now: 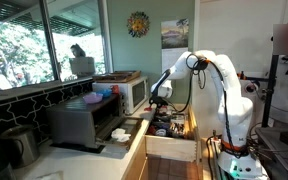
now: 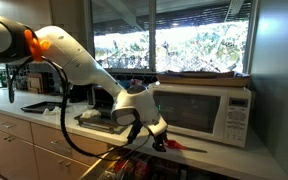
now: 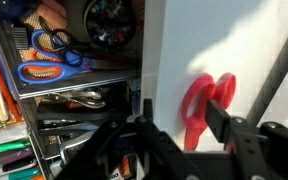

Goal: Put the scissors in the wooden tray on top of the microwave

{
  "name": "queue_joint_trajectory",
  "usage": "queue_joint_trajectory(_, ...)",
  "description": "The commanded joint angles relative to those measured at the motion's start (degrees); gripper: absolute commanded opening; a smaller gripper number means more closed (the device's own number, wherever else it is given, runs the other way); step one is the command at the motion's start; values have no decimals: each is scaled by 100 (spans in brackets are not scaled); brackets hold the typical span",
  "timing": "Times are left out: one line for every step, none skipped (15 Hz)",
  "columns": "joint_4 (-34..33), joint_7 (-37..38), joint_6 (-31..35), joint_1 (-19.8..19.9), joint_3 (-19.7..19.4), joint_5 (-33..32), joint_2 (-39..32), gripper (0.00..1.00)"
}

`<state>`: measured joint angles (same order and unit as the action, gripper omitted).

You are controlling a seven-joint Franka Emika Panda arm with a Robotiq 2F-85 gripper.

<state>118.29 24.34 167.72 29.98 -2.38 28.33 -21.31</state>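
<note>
Pincer (image 2: 156,138) at counter (image 1: 94,165) front edge, right by red scissors (image 3: 208,105); apart, not yet clamped. Wooden tray (image 2: 199,74) sits on microwave (image 2: 199,108).

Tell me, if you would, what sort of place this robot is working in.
Most likely a home kitchen: a white microwave sits on the countertop beside a dark grey oven, and an open drawer holds blue-handled scissors and other utensils.
</note>
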Motion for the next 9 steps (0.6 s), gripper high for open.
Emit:
queue_joint_trajectory(-138,128,-63,-485,-502,130,-40,28)
queue_joint_trajectory(-202,142,-47,-536,-549,163,-75,19)
queue_joint_trajectory(-272,193,-65,-600,-625,154,-113,13)
queue_joint_trajectory(-327,216,-77,-636,-659,173,-142,4)
queue_joint_trajectory(-391,277,-140,-678,-713,155,-192,1)
queue_joint_trajectory(-433,341,-219,-731,-778,115,-233,0)
queue_joint_trajectory(-460,363,-335,-754,-797,113,-259,1)
queue_joint_trajectory(-473,399,-422,-785,-829,108,-272,1)
queue_joint_trajectory(-470,389,-519,-789,-832,129,-263,3)
